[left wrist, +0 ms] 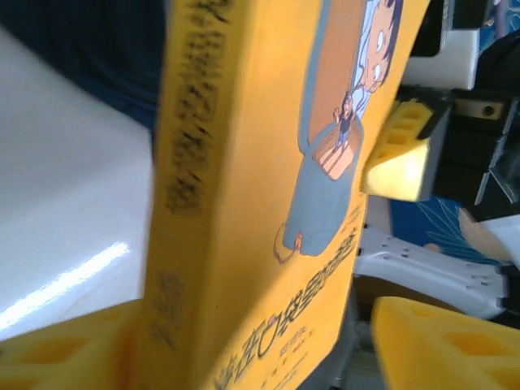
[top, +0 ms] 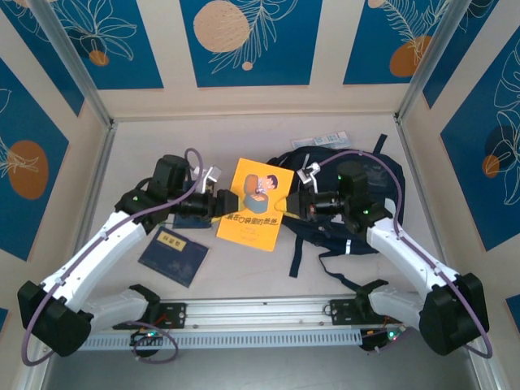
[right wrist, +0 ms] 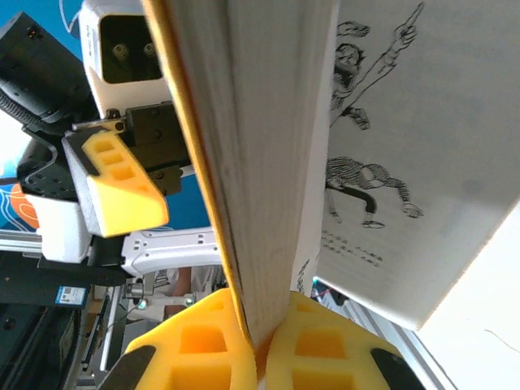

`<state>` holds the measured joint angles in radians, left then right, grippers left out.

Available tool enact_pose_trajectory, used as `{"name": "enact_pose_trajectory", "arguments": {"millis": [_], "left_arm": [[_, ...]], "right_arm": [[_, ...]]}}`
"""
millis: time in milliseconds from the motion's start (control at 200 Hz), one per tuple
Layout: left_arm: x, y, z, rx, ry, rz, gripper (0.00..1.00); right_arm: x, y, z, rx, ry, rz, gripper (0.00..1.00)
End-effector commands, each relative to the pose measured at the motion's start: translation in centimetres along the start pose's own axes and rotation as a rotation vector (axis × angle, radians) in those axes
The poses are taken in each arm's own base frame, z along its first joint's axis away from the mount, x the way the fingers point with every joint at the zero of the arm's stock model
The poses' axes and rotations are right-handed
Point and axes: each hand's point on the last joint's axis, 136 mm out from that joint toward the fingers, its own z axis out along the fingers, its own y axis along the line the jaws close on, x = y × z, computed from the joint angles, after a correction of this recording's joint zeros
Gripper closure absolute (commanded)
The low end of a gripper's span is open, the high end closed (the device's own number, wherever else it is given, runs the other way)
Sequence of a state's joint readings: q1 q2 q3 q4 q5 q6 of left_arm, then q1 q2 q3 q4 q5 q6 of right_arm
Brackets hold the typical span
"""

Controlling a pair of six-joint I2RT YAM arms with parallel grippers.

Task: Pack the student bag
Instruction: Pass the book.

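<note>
A yellow book (top: 252, 203) with a cartoon cover hangs above the table's middle, between the two grippers. My right gripper (top: 291, 205) is shut on its right edge; in the right wrist view its yellow pads (right wrist: 203, 349) pinch the page block (right wrist: 260, 162), and one illustrated page (right wrist: 406, 146) fans out to the right. My left gripper (top: 226, 203) straddles the book's spine side (left wrist: 244, 203): it is open, with one pad (left wrist: 65, 349) by the spine and the other pad (left wrist: 447, 341) standing off the cover. The student bag (top: 361, 175), dark navy, lies behind the right arm.
A small flat navy booklet (top: 173, 256) with a yellow label lies on the table under the left arm. The bag's dark straps (top: 325, 260) trail toward the front rail (top: 260, 313). A white strip (top: 321, 140) lies at the back of the table.
</note>
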<state>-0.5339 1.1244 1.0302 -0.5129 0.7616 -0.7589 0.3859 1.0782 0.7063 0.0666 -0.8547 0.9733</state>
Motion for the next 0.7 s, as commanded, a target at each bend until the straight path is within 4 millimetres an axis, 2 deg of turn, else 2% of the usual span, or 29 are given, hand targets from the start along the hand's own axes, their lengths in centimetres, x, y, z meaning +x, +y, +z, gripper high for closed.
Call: {"name": "enact_pose_trajectory", "arguments": {"millis": [0,115,170,275,310,380,440,550,695], "left_arm": [[-0.4,-4.7,0.6,0.182,0.042,0.077,0.49],[-0.6,-5.9,1.1,0.210,0.056,0.104,0.67],[-0.7,-6.0,1.2,0.208,0.061,0.112,0.79],[-0.9,-6.1,0.9,0.186,0.046,0.147,1.00],[-1.1,-6.3,0.8,0.183,0.037,0.158,1.00],[-1.3,-6.7,0.5,0.191,0.021,0.173,1.00],[-1.5,-7.4,0.3,0.209,0.013,0.185,1.00],[-1.6,-8.5,-0.1,0.249,0.010,0.199,1.00],[-1.6,-9.2,-0.3,0.276,0.004,0.200,1.00]], "right_arm": [[0.7,2.4,-0.4,-0.081,0.039,-0.079,1.00],[0.7,2.2,-0.6,-0.075,0.032,-0.075,1.00],[0.5,2.0,-0.8,-0.059,0.015,-0.072,1.00],[-0.3,0.5,-1.6,0.028,-0.049,-0.030,1.00],[-0.7,-0.1,-1.9,0.062,-0.075,-0.013,0.89],[-0.8,-1.2,-2.2,0.112,-0.096,0.030,0.51],[-0.6,-1.2,-1.9,0.101,-0.085,0.047,0.33],[-0.6,-0.7,-1.3,0.074,-0.069,0.058,0.22],[-1.4,0.7,-0.6,-0.007,-0.064,0.060,0.19]]}}
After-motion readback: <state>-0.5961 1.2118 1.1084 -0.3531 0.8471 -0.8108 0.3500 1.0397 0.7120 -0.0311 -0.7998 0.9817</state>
